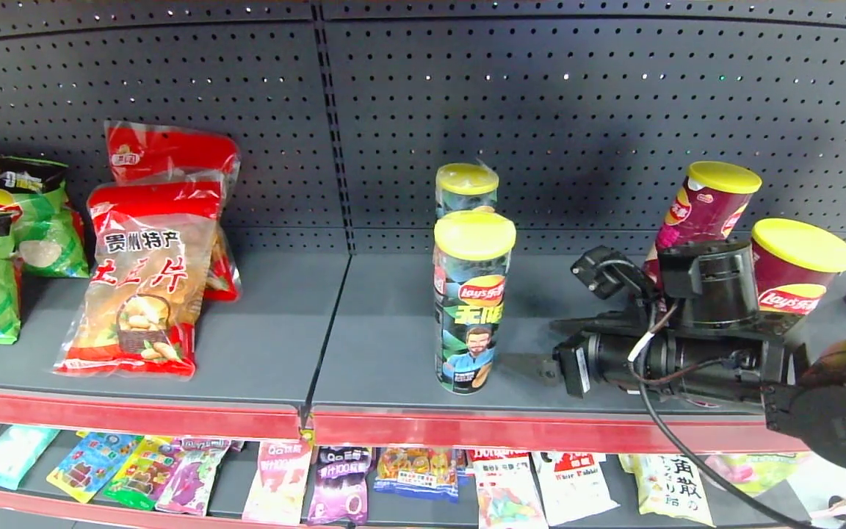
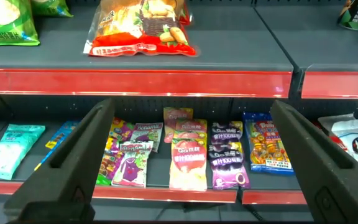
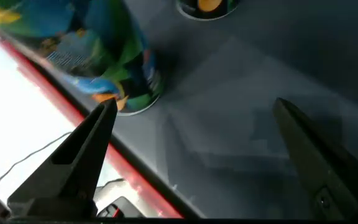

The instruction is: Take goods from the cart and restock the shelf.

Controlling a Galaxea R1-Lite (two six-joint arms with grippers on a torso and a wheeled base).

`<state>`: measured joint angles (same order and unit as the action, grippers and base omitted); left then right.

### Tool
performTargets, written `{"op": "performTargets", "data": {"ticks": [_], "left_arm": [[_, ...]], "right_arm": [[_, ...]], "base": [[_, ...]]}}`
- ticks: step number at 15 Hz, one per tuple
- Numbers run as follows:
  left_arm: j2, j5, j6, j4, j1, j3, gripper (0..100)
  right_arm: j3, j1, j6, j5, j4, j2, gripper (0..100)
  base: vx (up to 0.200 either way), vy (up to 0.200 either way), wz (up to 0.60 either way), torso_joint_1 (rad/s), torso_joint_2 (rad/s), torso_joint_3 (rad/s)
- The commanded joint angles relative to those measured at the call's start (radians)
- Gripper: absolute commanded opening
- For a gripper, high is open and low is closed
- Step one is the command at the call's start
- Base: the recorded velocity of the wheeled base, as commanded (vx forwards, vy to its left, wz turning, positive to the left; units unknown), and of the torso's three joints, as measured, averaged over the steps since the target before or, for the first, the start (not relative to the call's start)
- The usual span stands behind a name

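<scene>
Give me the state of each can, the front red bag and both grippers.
Front green can: upright, lid on.
Rear green can: upright, lid on.
Rear maroon can: lid on, looks tilted.
Front maroon can: lid on, partly hidden.
Front red bag: standing, leaning back.
Left gripper: open, empty.
Right gripper: open, empty.

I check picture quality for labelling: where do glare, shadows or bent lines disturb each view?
Head view: pegboard lines bow, the red snack bag glints. Left wrist view: a bright streak on the red shelf edge. Right wrist view: white washout beyond the shelf, soft shadows on it.
</scene>
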<state>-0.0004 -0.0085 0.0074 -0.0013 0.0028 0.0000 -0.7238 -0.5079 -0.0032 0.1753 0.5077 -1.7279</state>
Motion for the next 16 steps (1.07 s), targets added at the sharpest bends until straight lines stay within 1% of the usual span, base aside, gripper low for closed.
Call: {"op": "performTargets", "data": {"ticks": [1,3,7,10,13,16], "left_arm": [[0.0,-0.001,0.0,0.0,0.0,0.0,100],[0.0,0.001,0.0,0.0,0.0,0.0,100],[0.0,-0.001,0.0,0.0,0.0,0.0,100],[0.0,-0.001,0.0,0.0,0.0,0.0,100],[0.0,-0.001,0.0,0.0,0.0,0.0,100],[0.0,-0.001,0.0,0.0,0.0,0.0,100]], "right_arm": [[-0.016,0.0,0.0,0.0,0.0,-0.029,100],[-0.031,0.0,-0.001,-0.017,0.0,-0.053,100],[-0.063,0.011,-0.014,-0.017,0.0,-0.087,100],[-0.063,0.028,-0.027,-0.017,-0.001,-0.091,100],[-0.062,0.068,-0.06,-0.017,-0.003,-0.09,100],[-0.091,0.072,-0.058,-0.017,-0.001,-0.113,100]], "base": [[0.0,0.0,0.0,0.0,0.0,0.0],[0.0,0.0,0.0,0.0,0.0,0.0],[0.0,0.0,0.0,0.0,0.0,0.0],[0.0,0.0,0.0,0.0,0.0,0.0],[0.0,0.0,0.0,0.0,0.0,0.0],[0.0,0.0,0.0,0.0,0.0,0.0]]}}
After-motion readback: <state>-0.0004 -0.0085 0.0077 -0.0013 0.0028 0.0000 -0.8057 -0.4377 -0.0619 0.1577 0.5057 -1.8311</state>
